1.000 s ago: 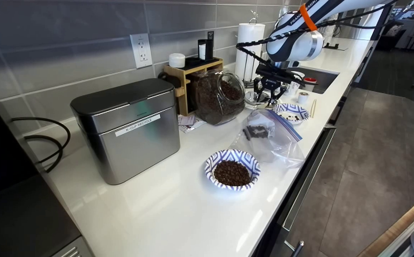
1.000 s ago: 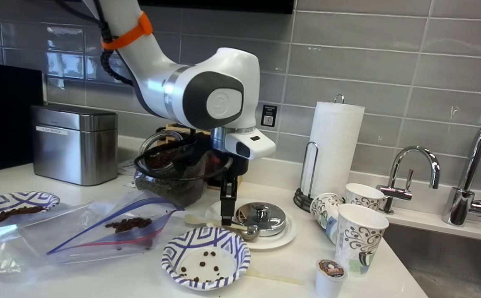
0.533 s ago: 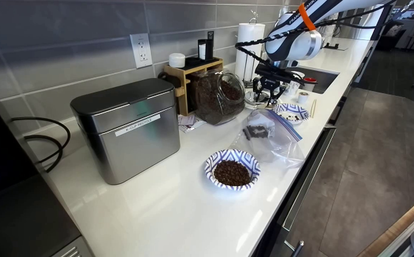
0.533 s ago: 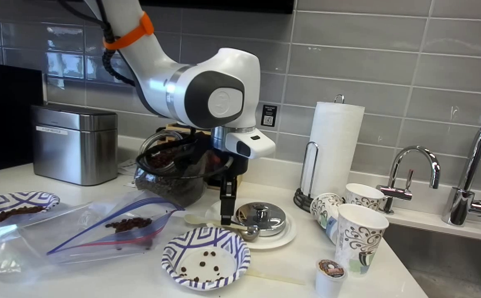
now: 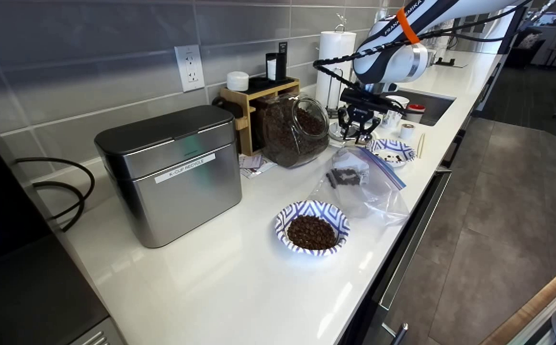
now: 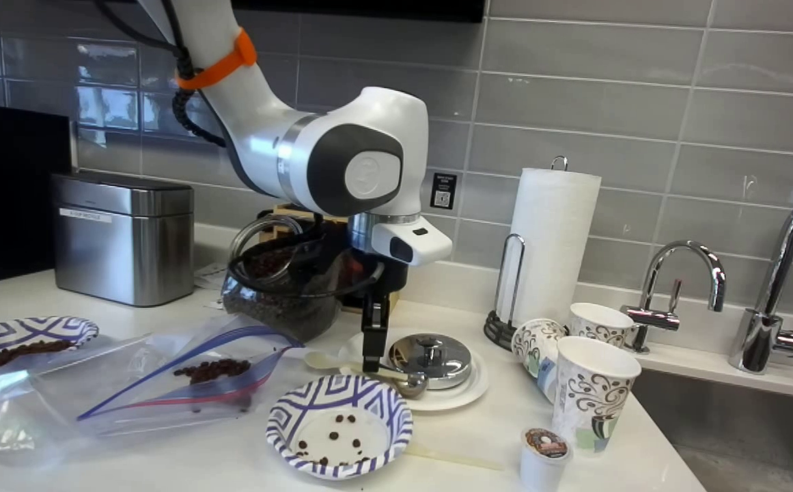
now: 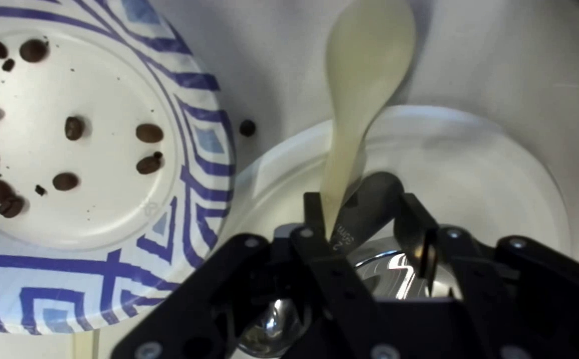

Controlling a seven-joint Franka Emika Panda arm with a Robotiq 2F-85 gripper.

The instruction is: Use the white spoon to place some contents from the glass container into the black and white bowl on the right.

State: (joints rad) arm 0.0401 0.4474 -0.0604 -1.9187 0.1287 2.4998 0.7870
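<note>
My gripper (image 7: pixel 362 207) is open low over the white plate; it also shows in both exterior views (image 5: pixel 360 136) (image 6: pixel 371 369). The white spoon (image 7: pixel 369 50) rests across the plate's rim, its handle running between the fingers, close beside the left one; contact cannot be told. It also shows in an exterior view (image 6: pixel 320 360). The striped bowl (image 7: pixel 204 209) on the right holds a few coffee beans and stands beside the plate; it shows in both exterior views (image 5: pixel 404 148) (image 6: pixel 396 410). The glass container (image 5: pixel 285 129) (image 6: pixel 276 318), full of dark beans, stands behind, its slanted mouth open.
A shiny metal lid (image 6: pixel 437 355) and a metal scoop (image 6: pixel 412 386) lie on the white plate (image 6: pixel 471 396). A plastic bag (image 6: pixel 143 410), another striped bowl full of beans (image 5: pixel 340 218), paper cups (image 6: pixel 591 396) and a pod (image 6: pixel 543 465) stand around.
The gripper has hardly moved in either exterior view, with the arm adjusting a little. The spoon, bowls and jar have not moved.
</note>
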